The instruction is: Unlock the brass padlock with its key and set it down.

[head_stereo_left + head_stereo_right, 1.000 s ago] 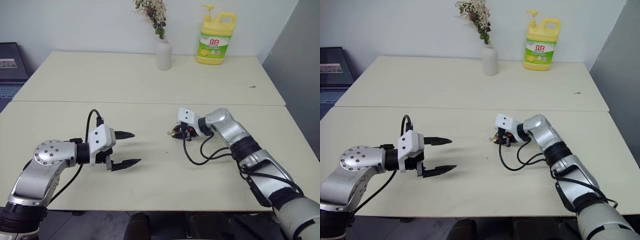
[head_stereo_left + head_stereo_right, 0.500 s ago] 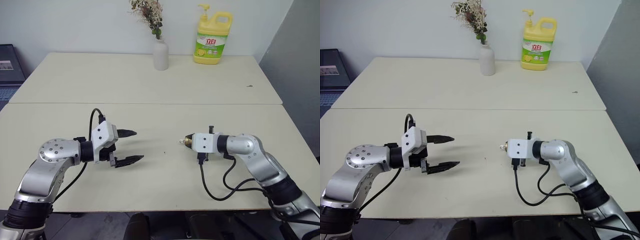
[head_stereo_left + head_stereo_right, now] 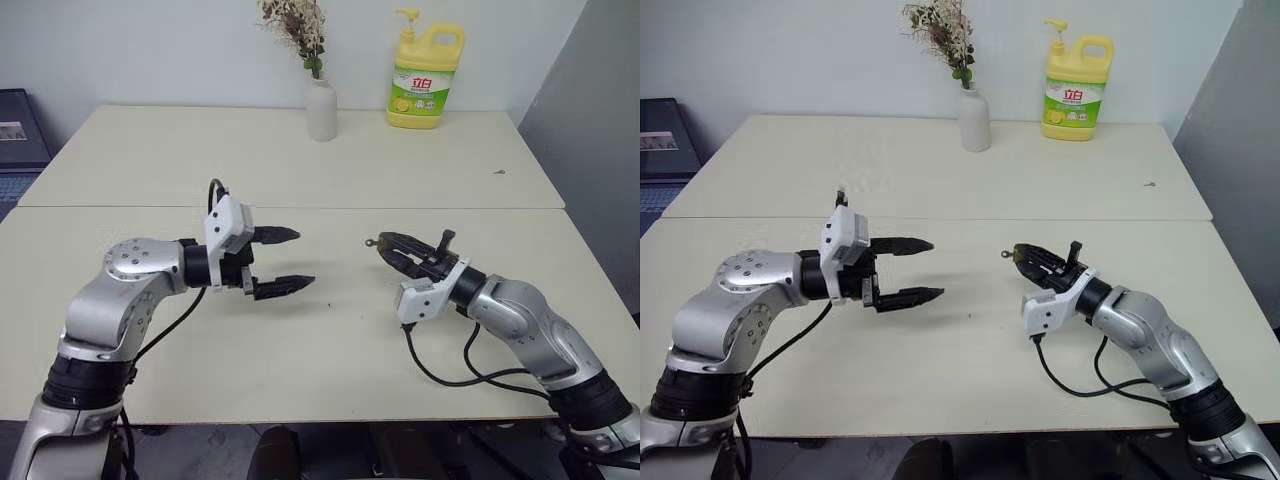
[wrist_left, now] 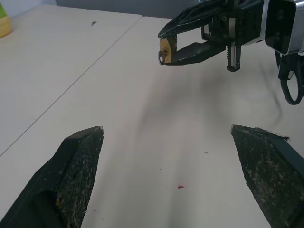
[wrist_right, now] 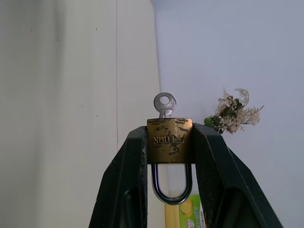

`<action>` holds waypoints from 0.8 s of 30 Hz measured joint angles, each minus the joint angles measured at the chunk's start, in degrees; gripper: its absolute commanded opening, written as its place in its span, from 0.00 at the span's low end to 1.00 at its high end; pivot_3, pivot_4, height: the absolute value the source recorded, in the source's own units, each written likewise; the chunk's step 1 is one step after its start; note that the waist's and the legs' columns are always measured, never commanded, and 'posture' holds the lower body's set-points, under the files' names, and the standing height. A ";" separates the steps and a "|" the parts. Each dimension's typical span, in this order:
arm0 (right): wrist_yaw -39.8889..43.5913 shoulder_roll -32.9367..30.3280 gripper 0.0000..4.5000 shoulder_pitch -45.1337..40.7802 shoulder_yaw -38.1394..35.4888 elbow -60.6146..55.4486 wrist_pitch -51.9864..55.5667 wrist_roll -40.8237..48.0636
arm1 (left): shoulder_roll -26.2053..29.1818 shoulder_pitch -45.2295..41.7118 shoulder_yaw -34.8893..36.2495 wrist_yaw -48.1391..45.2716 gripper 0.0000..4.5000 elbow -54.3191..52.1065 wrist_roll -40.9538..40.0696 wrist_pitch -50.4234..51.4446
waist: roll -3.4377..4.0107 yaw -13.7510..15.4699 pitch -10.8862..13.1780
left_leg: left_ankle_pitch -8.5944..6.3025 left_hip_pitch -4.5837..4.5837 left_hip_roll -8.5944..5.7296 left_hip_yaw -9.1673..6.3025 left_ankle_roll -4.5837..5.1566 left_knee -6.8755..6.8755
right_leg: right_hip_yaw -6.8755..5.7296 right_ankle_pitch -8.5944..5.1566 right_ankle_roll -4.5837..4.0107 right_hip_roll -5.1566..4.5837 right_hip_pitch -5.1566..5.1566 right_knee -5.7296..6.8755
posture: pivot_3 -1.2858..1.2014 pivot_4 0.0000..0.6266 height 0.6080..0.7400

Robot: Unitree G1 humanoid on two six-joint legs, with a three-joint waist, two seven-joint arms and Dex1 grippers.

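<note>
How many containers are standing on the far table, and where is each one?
2. A white vase with dried flowers stands near the middle of the far table's back edge; a yellow detergent bottle stands beside it, further toward the robot's right.

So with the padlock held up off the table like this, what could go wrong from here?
1. The right gripper pinches the brass padlock only by its narrow sides; a push on the key might twist it out and drop it.
2. The key's small bow juts toward the left gripper, whose jaws stand wide open; they may close off-centre and knock the lock instead of catching the key.
</note>
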 measured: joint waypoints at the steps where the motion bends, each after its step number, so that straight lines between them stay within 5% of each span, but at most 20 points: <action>1: 0.02 0.20 0.21 -0.30 -0.08 -0.28 -0.66 0.47 | -0.34 -1.47 -0.60 -0.11 1.00 0.39 -0.11 0.94 | 0.00 0.01 0.00 | 0.00 0.00 -0.01 0.00 0.00 0.01 | 0.01 0.00 0.00 0.00 0.01 0.00 | 0.52 0.24 1.00; 9: 0.70 2.35 0.21 -2.96 0.07 -0.31 -3.64 1.48 | -6.32 -10.10 -4.19 -0.59 1.00 5.66 -3.22 7.90 | 0.00 0.09 0.00 | 0.00 0.01 -0.02 -0.04 0.00 0.03 | -0.01 0.03 -0.06 0.00 0.03 0.04 | 0.52 0.24 1.00; 24: 2.93 4.65 0.21 -4.03 0.27 -0.30 -4.39 1.60 | -8.20 -15.00 -5.82 -5.10 1.00 13.53 -2.37 7.45 | 0.00 0.03 0.00 | 0.01 0.03 -0.03 -0.05 -0.01 0.03 | -0.01 0.04 -0.07 0.00 0.02 0.13 | 0.52 0.24 1.00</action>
